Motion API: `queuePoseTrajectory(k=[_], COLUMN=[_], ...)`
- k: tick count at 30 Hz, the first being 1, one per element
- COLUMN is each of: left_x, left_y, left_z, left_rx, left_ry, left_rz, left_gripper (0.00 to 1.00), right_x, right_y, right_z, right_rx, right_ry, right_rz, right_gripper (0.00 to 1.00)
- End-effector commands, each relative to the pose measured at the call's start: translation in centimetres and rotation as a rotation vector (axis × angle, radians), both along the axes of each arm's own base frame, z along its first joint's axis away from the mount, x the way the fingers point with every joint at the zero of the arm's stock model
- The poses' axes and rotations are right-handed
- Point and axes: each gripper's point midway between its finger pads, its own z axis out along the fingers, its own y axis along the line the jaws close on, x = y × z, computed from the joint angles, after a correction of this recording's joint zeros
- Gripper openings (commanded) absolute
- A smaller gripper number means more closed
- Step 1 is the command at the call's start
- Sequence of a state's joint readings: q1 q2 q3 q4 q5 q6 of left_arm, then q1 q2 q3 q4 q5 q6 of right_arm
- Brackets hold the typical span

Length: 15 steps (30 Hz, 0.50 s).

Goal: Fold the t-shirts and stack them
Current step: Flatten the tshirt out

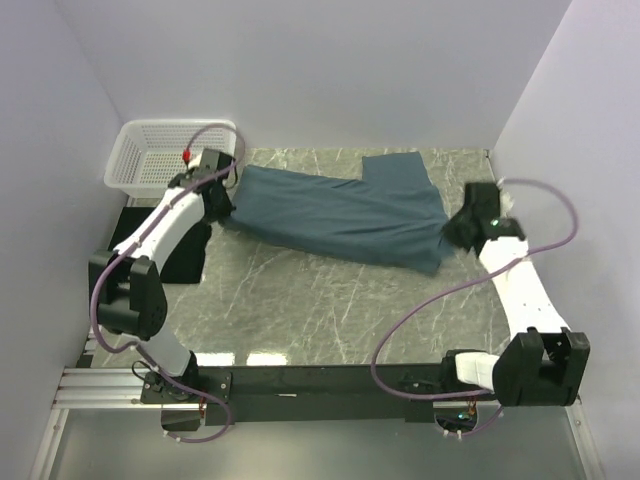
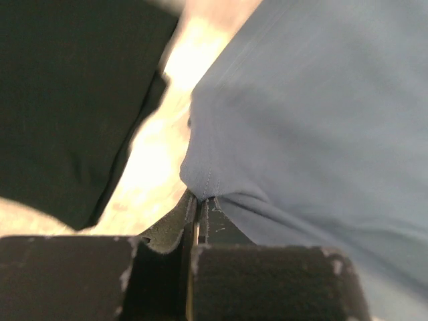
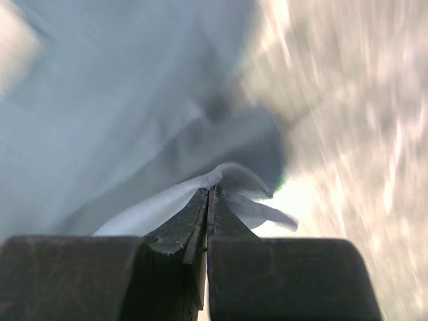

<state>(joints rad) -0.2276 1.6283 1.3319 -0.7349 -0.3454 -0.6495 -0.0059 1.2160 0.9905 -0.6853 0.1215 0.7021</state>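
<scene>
Two shirts are in view and only the black one looks folded, so I judge the task partly done: nothing is stacked, and the blue one's fold and the stacking are left.

The blue shirt (image 1: 340, 215) lies across the upper middle of the top view, held up above the table (image 1: 330, 310). It forms a long band slanting from upper left down to the right, with one sleeve poking toward the back edge. It is plain slate-blue, soft and lightly creased, with its lower right corner bunched. Whether it is already doubled over once I cannot tell.

The black shirt (image 2: 67, 100) fills the upper left of the left wrist view, just beside the blue one with a strip of bare table between them. No print shows on it here.

The left gripper (image 1: 222, 190) sits at the blue shirt's left end, near the basket (image 1: 118, 165). Its fingers are together, nipping the stitched hem. The right gripper (image 1: 462, 228) is at the lower right corner, fingers likewise pressed together on a pale fold of the same cloth. Its wrist view is blurred.

With both ends pinched, the step in hand looks like lifting or spreading the blue shirt.
</scene>
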Motion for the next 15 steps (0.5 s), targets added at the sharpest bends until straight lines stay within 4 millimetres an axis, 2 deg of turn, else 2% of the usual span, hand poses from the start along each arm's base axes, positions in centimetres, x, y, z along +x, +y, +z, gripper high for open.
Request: queuePoseTrajectory(k=[1, 2, 4, 5, 7, 8, 9, 10, 11, 12, 13, 14, 15], left_x=[3.4, 4.7, 5.2, 5.8, 5.3, 5.1, 3.8, 3.1, 2.4, 0.3, -0.8, -1.6, -4.5], left_y=[0.5, 0.4, 0.4, 0.3, 0.4, 0.4, 0.7, 0.8, 0.8, 1.3, 1.5, 1.6, 2.5], left_z=[6.2, 9.9, 13.2, 16.7, 20.9, 23.4, 26.2, 27.7, 29.5, 32.3, 33.5, 34.5, 37.1], left_rx=[0.018, 0.0, -0.009, -0.026, -0.037, -0.044, -0.054, -0.047, -0.055, -0.064, -0.057, -0.059, -0.067], left_ry=[-0.126, -0.207, -0.26, -0.345, -0.44, -0.503, -0.571, -0.608, -0.664, -0.741, -0.779, -0.827, -0.913], left_rz=[0.052, 0.063, 0.074, 0.075, 0.061, 0.06, 0.056, 0.042, 0.032, 0.028, 0.012, 0.008, 0.013], left_gripper=[0.01, 0.01, 0.01, 0.01, 0.01, 0.01, 0.01, 0.0, 0.01, 0.01, 0.0, 0.0, 0.0], right_x=[4.8, 5.8, 6.1, 5.9, 5.1, 3.9, 3.1, 2.2, 0.3, -0.8, -2.1, -4.3, -5.6], right_y=[-3.7, -4.4, -5.9, -6.6, -7.4, -7.9, -8.1, -8.2, -8.3, -8.4, -8.5, -8.7, -8.8], right_z=[8.8, 12.6, 16.8, 20.7, 24.6, 28.4, 30.2, 31.8, 34.8, 36.1, 37.6, 39.1, 39.9], right_rx=[-0.128, -0.155, -0.217, -0.243, -0.295, -0.327, -0.364, -0.39, -0.419, -0.461, -0.484, -0.531, -0.558], right_ry=[-0.243, -0.32, -0.396, -0.476, -0.556, -0.643, -0.675, -0.709, -0.781, -0.803, -0.836, -0.87, -0.89], right_rz=[-0.063, -0.069, -0.111, -0.135, -0.146, -0.17, -0.164, -0.164, -0.176, -0.167, -0.178, -0.184, -0.188], right_gripper=[0.0, 0.0, 0.0, 0.0, 0.0, 0.0, 0.0, 0.0, 0.0, 0.0, 0.0, 0.0, 0.0])
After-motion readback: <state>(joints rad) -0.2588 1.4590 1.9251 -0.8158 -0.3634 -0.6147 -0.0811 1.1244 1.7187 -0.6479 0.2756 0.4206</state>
